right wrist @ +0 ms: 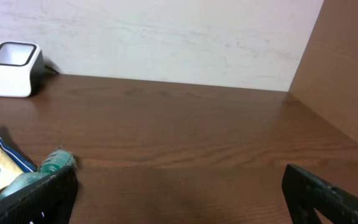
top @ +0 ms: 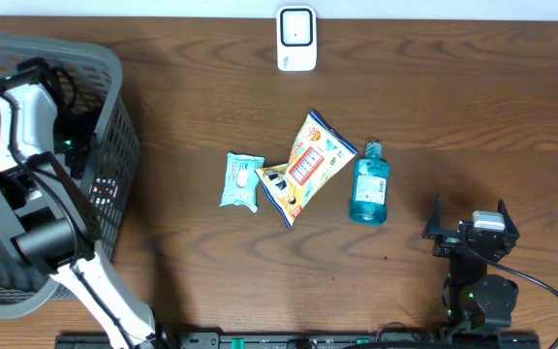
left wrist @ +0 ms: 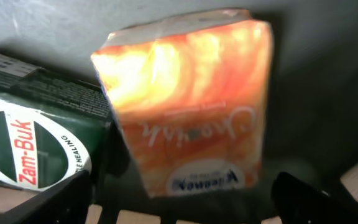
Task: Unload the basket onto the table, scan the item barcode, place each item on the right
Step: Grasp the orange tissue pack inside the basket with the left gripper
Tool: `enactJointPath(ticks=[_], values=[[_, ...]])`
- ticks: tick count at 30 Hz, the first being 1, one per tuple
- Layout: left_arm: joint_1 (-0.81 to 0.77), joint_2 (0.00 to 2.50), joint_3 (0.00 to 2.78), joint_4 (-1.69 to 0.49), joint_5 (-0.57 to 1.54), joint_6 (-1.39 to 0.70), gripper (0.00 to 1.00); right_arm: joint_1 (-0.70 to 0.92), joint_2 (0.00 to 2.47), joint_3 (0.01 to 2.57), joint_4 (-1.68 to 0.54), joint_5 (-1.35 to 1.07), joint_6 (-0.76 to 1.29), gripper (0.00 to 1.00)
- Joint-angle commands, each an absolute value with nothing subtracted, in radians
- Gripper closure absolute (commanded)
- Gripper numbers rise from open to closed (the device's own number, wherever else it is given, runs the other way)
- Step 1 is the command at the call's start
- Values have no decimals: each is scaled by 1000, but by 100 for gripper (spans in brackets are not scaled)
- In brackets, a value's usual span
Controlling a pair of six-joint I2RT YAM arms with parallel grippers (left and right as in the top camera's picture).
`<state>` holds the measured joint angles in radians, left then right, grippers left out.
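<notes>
Left gripper (left wrist: 179, 208): inside the grey plastic lattice basket (top: 116, 73), jaws spread wide, nothing clasped.

Directly ahead of it lies a soft rectangular orange pack (left wrist: 191, 106) in glossy, slightly creased film, with its printed label upside down to the wrist camera. Beside it on the left is a dark green carton (left wrist: 30, 134) with a round white emblem.

Right gripper (right wrist: 179, 180): raised over the wood-grain table (top: 453, 107), jaws fully parted, empty.

White rounded scanner (top: 296, 39): at the table's far edge.

Mid-table: a teal soft pack (top: 241, 181), a crinkled snack bag (top: 308, 167) and a clear blue bottle (top: 369, 184).
</notes>
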<state>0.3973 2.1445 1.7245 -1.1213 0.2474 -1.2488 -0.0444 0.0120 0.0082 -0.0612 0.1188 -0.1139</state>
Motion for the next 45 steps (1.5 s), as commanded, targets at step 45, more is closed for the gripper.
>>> enactJointPath(ticks=[45], values=[[381,2218,1666,-1042,20,-1228,20,-45,6,6,-63,113,-121,1]])
